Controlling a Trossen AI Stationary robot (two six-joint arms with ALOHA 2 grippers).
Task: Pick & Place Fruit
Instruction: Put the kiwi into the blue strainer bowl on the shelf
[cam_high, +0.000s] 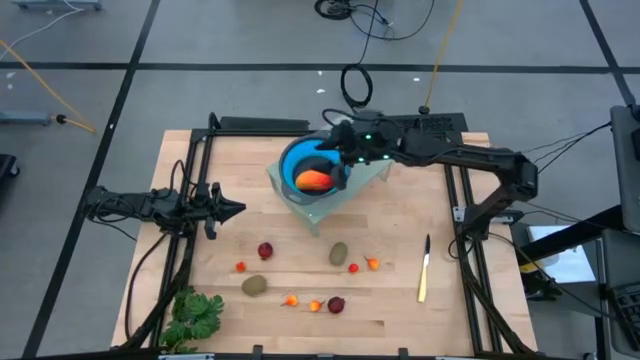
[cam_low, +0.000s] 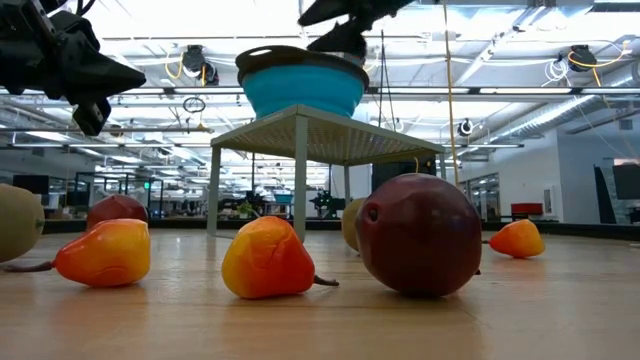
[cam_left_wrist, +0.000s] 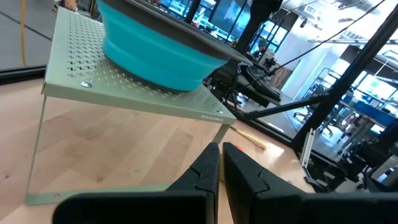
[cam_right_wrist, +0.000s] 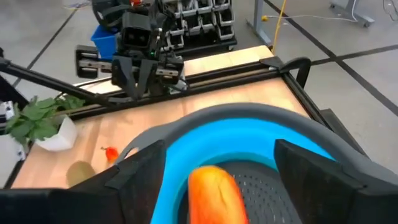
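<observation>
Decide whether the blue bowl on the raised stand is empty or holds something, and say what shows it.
Not empty. The blue bowl holds one long orange-red fruit, seen inside its rim from above, below the open right gripper.

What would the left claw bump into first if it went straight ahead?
Probably the little rack holding the blue bowl. The shut left claw points across the table at it, with bare wood between. It may be low enough to slide under the shelf instead; depth is unclear.

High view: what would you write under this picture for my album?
Right gripper fingers open over the blue bowl holding one orange-red fruit; more fruit waits on the table.
</observation>
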